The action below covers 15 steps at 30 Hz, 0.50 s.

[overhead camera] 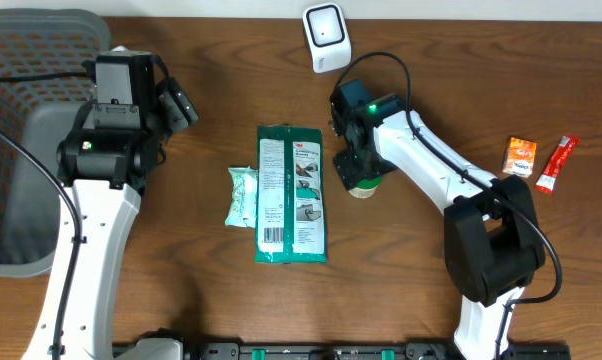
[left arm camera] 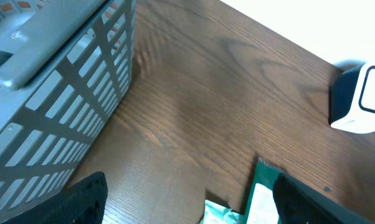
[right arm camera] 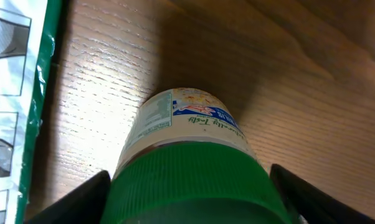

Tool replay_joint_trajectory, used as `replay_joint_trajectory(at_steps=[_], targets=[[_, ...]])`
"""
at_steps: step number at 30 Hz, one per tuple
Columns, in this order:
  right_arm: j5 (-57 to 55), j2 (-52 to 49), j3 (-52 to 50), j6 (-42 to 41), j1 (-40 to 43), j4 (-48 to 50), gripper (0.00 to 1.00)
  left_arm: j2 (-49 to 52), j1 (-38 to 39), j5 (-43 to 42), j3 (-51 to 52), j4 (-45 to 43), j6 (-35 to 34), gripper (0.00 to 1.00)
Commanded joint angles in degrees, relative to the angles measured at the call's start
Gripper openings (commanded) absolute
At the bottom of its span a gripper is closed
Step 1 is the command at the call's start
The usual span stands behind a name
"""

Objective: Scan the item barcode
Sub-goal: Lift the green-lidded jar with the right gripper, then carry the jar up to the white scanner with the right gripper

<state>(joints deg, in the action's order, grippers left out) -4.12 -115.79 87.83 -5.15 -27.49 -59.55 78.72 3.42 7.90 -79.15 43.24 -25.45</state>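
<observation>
Right claw [right arm camera: 187,200] [overhead camera: 357,176]: lowered over an upright bottle [right arm camera: 186,127] [overhead camera: 364,187], one finger [right arm camera: 69,202] on each side of its green cap [right arm camera: 190,180]. The fingers stand at the cap's edges, but whether they press on it cannot be told. The bottle stands on the table [overhead camera: 431,90], directly beneath this claw. A green pack [overhead camera: 291,195] [right arm camera: 13,93] lies just beside the claw, on the side toward the other arm, and a small pack [overhead camera: 243,197] touches the green pack's far edge. The scanner [overhead camera: 326,36] stands beyond the claw, near the table's far edge. Two sachets [overhead camera: 537,160] lie close together on the claw's outer side.

Left claw [left arm camera: 187,199] [overhead camera: 176,103]: released, fingers wide with nothing between them, and a basket [left arm camera: 50,93] [overhead camera: 21,60] on its outer side.
</observation>
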Motion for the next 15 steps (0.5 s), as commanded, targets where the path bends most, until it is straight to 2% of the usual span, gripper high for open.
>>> replay_joint_trajectory(at_steps=[1,4,7,12,15], targets=[[-0.31,-0.7,-1.49,-0.13,-0.04,0.13,0.78,0.07,-0.2,0.94,-0.68,0.0,0.35,0.85],[-0.31,-0.7,-2.86,-0.13,-0.02,1.4,0.73,0.07,-0.2,0.94,-0.68,0.0,0.35,0.85],[-0.37,-0.7,-3.17,-0.11,-0.02,1.95,0.61,0.07,-0.2,0.94,-0.68,0.0,0.35,0.85],[-0.35,-0.11,-2.21,-0.13,0.02,1.95,0.53,0.07,-0.2,0.94,-0.68,0.0,0.35,0.85],[-0.33,1.49,-0.46,-0.2,0.02,1.16,0.38,0.07,-0.2,0.94,-0.68,0.0,0.35,0.85]])
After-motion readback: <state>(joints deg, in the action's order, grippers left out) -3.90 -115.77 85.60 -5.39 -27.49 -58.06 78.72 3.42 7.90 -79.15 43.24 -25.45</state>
